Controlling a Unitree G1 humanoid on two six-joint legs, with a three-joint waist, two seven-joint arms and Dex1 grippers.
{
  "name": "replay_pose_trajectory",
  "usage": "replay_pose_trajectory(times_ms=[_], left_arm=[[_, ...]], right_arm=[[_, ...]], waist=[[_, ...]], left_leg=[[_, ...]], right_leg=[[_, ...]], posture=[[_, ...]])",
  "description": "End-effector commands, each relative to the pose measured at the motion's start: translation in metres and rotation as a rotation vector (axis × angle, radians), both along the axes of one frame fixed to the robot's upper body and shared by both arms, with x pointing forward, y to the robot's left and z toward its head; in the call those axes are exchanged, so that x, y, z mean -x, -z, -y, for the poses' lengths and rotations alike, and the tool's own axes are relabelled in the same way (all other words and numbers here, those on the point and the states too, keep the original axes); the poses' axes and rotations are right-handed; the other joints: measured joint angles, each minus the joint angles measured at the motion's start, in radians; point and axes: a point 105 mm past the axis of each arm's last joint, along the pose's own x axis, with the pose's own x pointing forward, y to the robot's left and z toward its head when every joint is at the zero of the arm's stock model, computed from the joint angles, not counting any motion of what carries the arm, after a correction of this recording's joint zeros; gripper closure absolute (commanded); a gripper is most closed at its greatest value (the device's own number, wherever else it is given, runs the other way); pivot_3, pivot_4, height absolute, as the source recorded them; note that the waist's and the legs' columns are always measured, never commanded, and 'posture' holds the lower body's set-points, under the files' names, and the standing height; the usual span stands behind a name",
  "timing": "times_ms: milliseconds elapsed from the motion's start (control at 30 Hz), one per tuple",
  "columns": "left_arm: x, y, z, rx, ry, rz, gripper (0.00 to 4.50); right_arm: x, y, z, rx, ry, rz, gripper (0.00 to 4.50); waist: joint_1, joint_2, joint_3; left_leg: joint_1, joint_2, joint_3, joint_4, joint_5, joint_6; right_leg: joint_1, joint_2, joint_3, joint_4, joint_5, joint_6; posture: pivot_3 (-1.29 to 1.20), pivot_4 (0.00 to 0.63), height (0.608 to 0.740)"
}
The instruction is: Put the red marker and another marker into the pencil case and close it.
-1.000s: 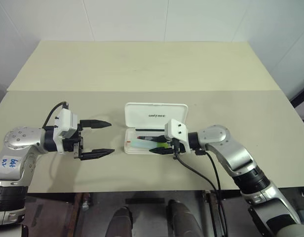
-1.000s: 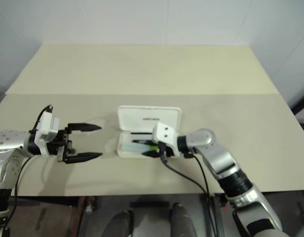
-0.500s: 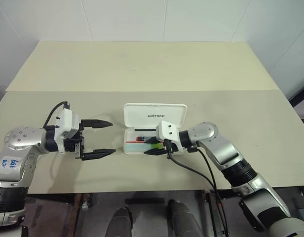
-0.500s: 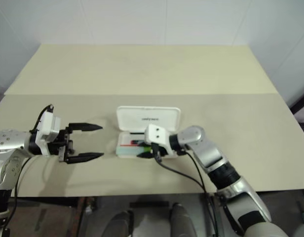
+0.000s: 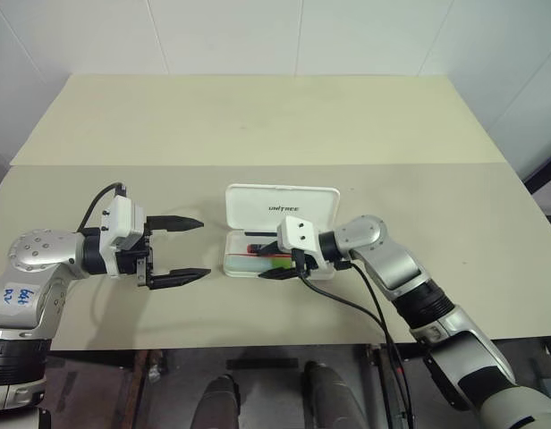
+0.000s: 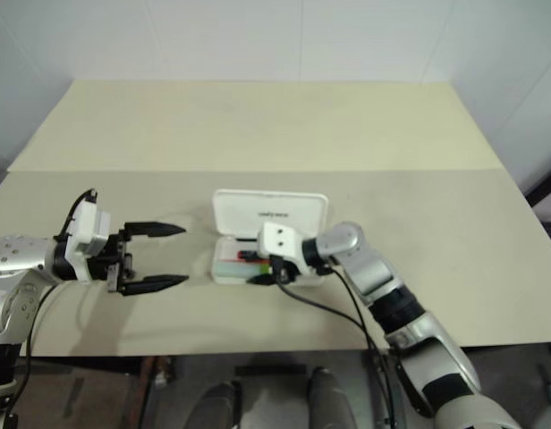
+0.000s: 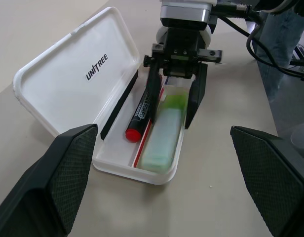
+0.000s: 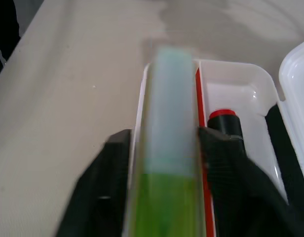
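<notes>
The pencil case (image 7: 68, 84), a white hard-plastic box with "UNITREE" on its raised lid, lies open. In its tray the red marker (image 7: 142, 111), black barrel and red end, lies lengthwise. Just beside it, at the marker's 3 o'clock in the left wrist view, lies the mint-bodied, lime-capped highlighter (image 7: 164, 138).

R tool (image 7: 175, 101) closed, highlighter (image 7: 164, 139) held

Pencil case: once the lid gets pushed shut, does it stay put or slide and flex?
The pencil case looks like rigid moulded plastic, so it probably won't flex. It seems light and sits on a smooth table, so a push may slide it. The red marker and green highlighter inside add little weight.
</notes>
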Motion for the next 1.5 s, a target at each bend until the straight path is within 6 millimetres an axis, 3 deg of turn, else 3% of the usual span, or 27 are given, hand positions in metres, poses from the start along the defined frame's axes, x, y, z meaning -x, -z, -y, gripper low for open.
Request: replay_pose_trajectory(times_ms=[33,133,400,567,667,833,1000,1133,1300,1500], left_arm=[[0.003,-0.011,0.002,0.009,0.013,0.048,0.0],[0.002,-0.011,0.003,0.013,0.017,0.046,0.0],[0.003,-0.011,0.004,0.021,0.011,0.044,0.0],[0.006,-0.01,-0.001,0.055,-0.066,0.042,0.0],[0.008,-0.006,-0.01,0.156,-0.258,0.054,0.0],[0.016,0.004,-0.017,0.21,-0.469,0.045,0.0],[0.026,0.01,-0.025,0.307,-0.7,0.054,0.0],[0.021,0.019,-0.048,0.342,-1.019,0.082,0.0],[0.022,0.034,-0.048,0.438,-1.253,0.016,0.0],[0.024,0.048,-0.042,0.455,-1.371,-0.058,0.0]], right_arm=[[0.0,-0.014,-0.005,-0.032,-0.025,0.054,0.95],[0.001,-0.024,-0.007,-0.061,-0.035,0.062,0.05],[0.016,-0.062,-0.011,-0.222,-0.095,0.05,0.05],[0.032,-0.077,0.006,-0.292,-0.126,0.028,0.05],[0.05,-0.085,0.033,-0.336,-0.127,-0.018,0.05],[0.065,-0.092,0.053,-0.357,-0.095,-0.068,0.05],[0.057,-0.102,0.086,-0.39,0.056,-0.049,0.05],[0.043,-0.093,0.118,-0.332,0.166,0.012,0.05],[0.036,-0.093,0.124,-0.314,0.181,0.031,0.05],[0.032,-0.096,0.127,-0.301,0.179,0.049,0.05]], waist=[[-0.001,0.0,0.0],[-0.001,0.0,0.0],[0.0,0.0,0.0],[0.001,0.0,0.0],[0.004,0.0,0.0],[0.004,0.0,0.0],[0.006,0.0,0.0],[0.011,-0.002,-0.001],[0.006,-0.003,-0.002],[0.007,-0.003,-0.002]], left_leg=[[0.0,0.0,0.0,0.0,0.0,0.0],[0.0,0.0,0.0,0.0,0.0,0.0],[0.0,0.0,0.0,0.0,0.0,0.0],[0.0,0.0,0.0,-0.001,0.0,0.0],[0.0,0.0,0.0,-0.002,-0.001,0.0],[0.0,0.001,0.0,-0.001,-0.003,0.001],[0.0,0.001,0.001,0.002,-0.003,0.001],[0.0,0.001,0.001,0.003,-0.002,0.002],[0.001,0.0,0.002,0.005,-0.002,0.003],[0.001,0.0,0.002,0.004,-0.001,0.002]], right_leg=[[0.0,0.0,0.0,0.0,0.0,0.0],[0.0,0.0,0.0,0.0,0.0,0.0],[0.0,0.0,0.0,0.0,0.0,0.0],[0.0,0.0,0.0,-0.001,0.0,0.0],[0.0,0.0,0.0,-0.002,-0.001,0.0],[0.0,-0.001,0.0,-0.002,-0.002,0.001],[0.002,-0.001,0.0,-0.004,-0.006,-0.008],[0.004,-0.001,0.0,-0.007,-0.006,-0.012],[0.006,-0.001,0.001,-0.011,-0.004,-0.013],[0.006,0.0,0.001,-0.011,-0.004,-0.013]], posture=[[0.0,0.15,0.74],[0.0,0.15,0.74],[0.0,0.15,0.74],[0.0,0.15,0.74],[0.0,0.15,0.74],[0.0,0.15,0.74],[0.0,0.15,0.74],[0.0,0.15,0.74],[0.0,0.15,0.74],[0.0,0.15,0.74]])
